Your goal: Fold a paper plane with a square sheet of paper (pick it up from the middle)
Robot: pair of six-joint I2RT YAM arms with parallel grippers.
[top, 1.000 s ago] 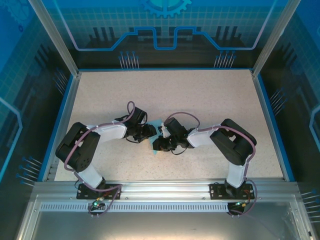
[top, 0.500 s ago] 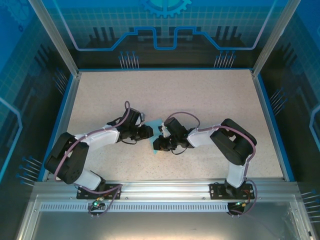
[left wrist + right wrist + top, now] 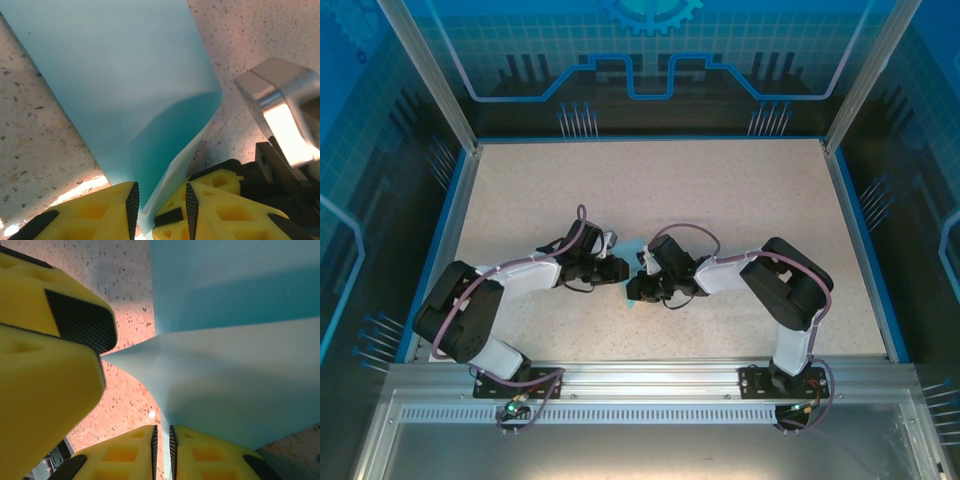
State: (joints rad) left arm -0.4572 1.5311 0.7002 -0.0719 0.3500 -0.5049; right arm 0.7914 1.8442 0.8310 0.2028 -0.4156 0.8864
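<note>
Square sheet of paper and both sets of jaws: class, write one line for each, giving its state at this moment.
square sheet of paper: creased, partly folded over, curling up off the table.
left jaws: part-closed around a curled fold of the paper; whether they grip it firmly is unclear.
right jaws: slightly open around an edge of the paper.

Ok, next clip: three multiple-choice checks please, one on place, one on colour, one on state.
1. Where on the table is the square sheet of paper?
A. far-right corner
B. mid-table, between left gripper and right gripper
C. near-left corner
2. Its colour?
A. white
B. red
C. light blue
3. The right gripper is?
A. slightly open around the paper's edge
B. wide open
C. shut on nothing
Key: B, the top view shows it between the arms' tips; C, both wrist views; A, its wrist view shows the edge in a narrow gap between the fingers.
</note>
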